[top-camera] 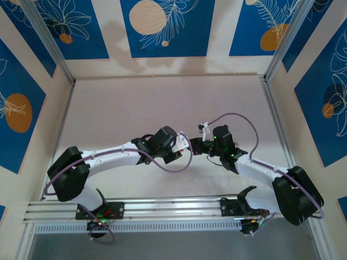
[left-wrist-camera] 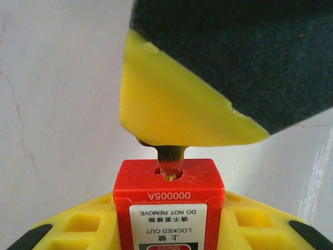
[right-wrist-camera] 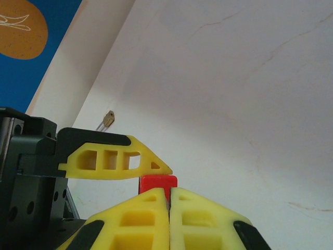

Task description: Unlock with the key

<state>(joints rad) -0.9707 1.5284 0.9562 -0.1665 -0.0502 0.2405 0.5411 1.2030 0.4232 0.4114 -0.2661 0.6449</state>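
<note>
Upside-down on the red padlock [left-wrist-camera: 203,182]: "000005A", then a white label [left-wrist-camera: 167,225] with "DO NOT REMOVE", "LOCKED OUT".

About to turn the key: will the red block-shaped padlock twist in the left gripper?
The red block-shaped padlock is probably stiff: its flat sides sit between the yellow fingers of the left gripper. Its smooth faces might slip under torque. The thin brass key looks likelier to bend.
</note>
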